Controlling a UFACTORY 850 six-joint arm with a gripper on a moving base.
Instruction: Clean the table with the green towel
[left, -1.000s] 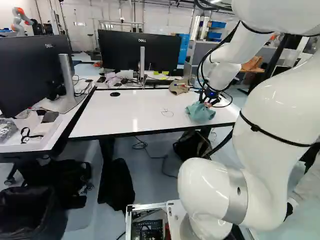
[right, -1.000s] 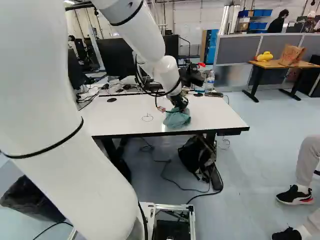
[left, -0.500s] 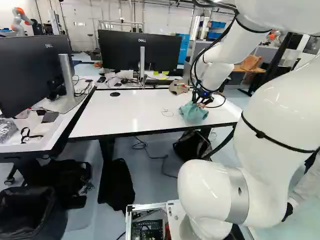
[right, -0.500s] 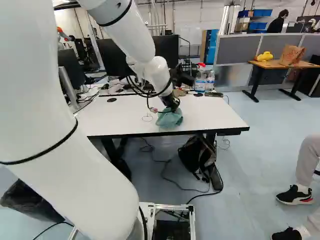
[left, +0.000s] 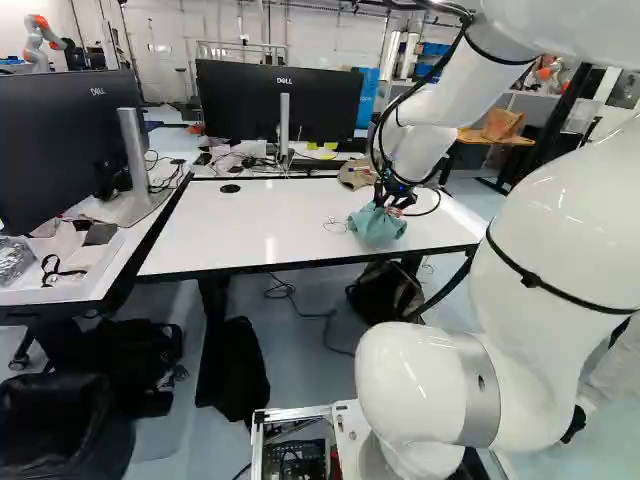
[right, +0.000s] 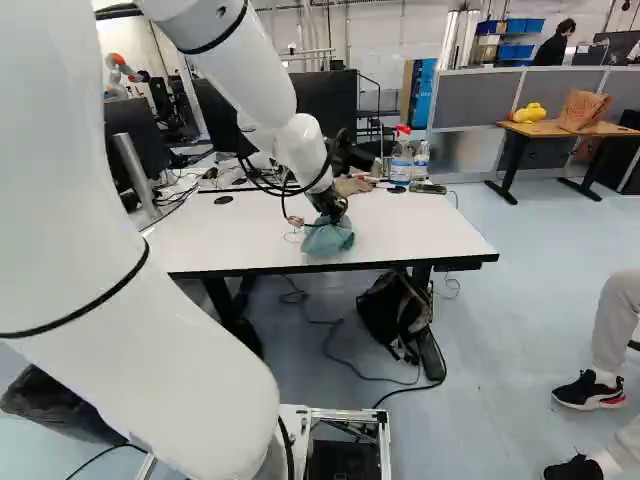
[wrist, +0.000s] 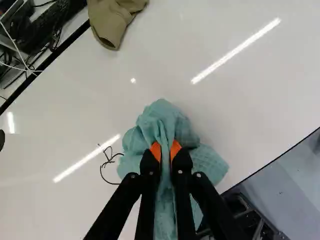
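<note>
The claw (left: 386, 204) points down over the counter (left: 200, 232), with the green towel (left: 377, 228) bunched on the counter directly beneath it, touching it. Just left of the claw lies a thin looped cord (left: 334, 226); well apart on that side is a black disc (left: 230, 188). A brown cloth (left: 353, 175) sits near the claw, beyond and slightly left. Farther beyond it, to the left, stands a black monitor (left: 240, 100). A black bag (left: 384, 292) rests on the floor, lower than the claw.
</note>
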